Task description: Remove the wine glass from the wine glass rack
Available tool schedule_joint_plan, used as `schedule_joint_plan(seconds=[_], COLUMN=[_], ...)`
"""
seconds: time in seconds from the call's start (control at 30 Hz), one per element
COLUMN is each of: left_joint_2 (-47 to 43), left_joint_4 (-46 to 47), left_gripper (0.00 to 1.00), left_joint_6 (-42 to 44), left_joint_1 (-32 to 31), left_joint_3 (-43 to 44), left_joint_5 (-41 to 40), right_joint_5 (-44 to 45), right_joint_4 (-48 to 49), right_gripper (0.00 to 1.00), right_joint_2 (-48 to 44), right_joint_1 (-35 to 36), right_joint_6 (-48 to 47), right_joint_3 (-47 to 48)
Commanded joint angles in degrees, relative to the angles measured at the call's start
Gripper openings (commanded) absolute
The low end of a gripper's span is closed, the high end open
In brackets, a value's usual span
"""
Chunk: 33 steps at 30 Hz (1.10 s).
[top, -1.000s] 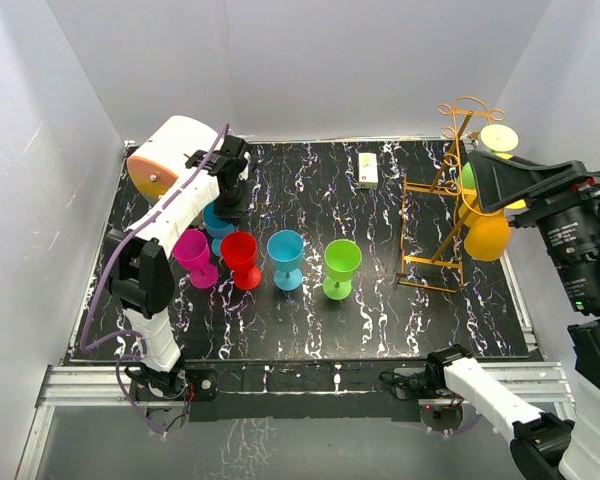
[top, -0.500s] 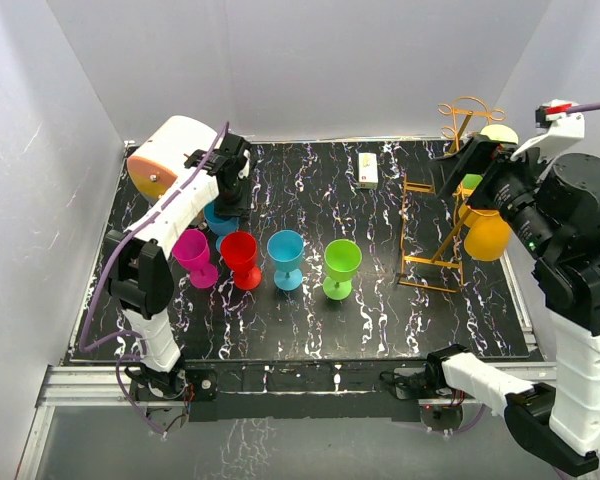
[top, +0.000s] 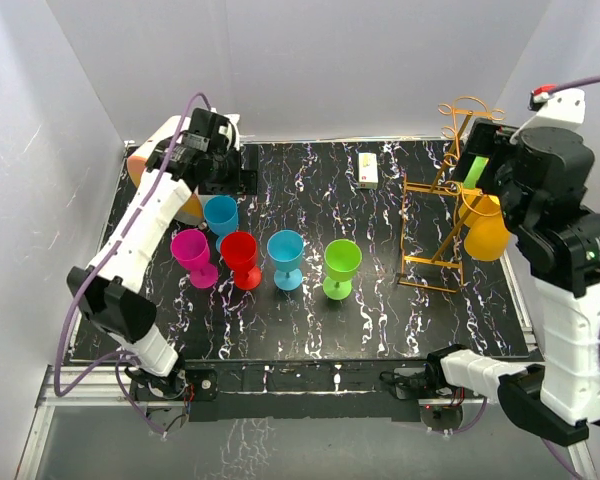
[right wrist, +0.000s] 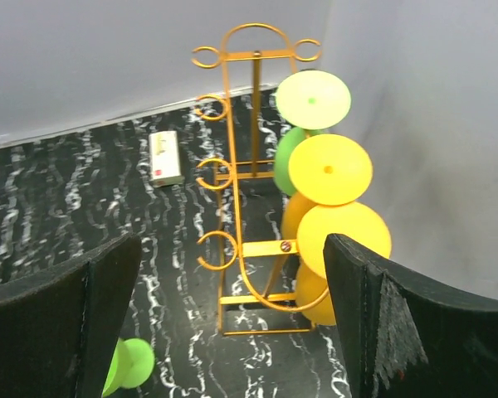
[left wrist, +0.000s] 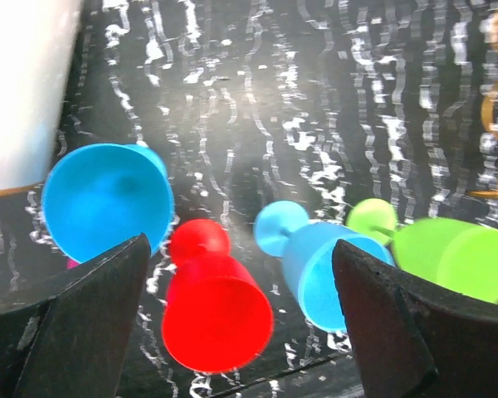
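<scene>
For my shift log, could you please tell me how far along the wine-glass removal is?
Looks done: five standing glasses on the table. In hand: nothing; the right gripper is open facing the wine glass rack, the left gripper open above the standing ones. Left: several hanging glasses to lift off.

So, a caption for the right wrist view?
Open jaws frame the wine glass rack, hung with yellow and green glasses.

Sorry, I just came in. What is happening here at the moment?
The right gripper, open and empty, hovers over the wine glass rack, where yellow and green wine glasses hang; none is gripped yet. The left gripper, also open, hangs over five coloured glasses standing on the table.
</scene>
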Motion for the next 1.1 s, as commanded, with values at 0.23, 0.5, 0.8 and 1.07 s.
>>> schedule_joint_plan(seconds=[0.23, 0.5, 0.8, 1.07], left_joint_2=[-16.8, -22.3, -23.2, -23.3], left_joint_4=[10.1, 13.0, 13.6, 13.7], left_gripper=[0.99, 0.99, 0.99, 0.99], left_joint_6=[-2.9, -1.5, -0.4, -0.5], left_joint_1=[-0.3, -5.0, -10.4, -10.3], left_joint_3=[-7.6, -13.4, -15.6, -15.8], left_joint_5=[25.6, 29.5, 28.5, 28.3], right_joint_5=[23.8, 23.6, 17.4, 9.9], right_joint_4=[13.4, 19.6, 19.3, 18.8], right_gripper=[0.82, 0.66, 0.51, 0.45], right_joint_2=[6.2, 9.8, 15.3, 19.6], right_joint_1=[0.3, -0.6, -5.3, -11.1], right_joint_6=[-13.7, -21.1, -25.6, -28.1], right_joint_3=[-7.6, -11.2, -7.7, -5.8])
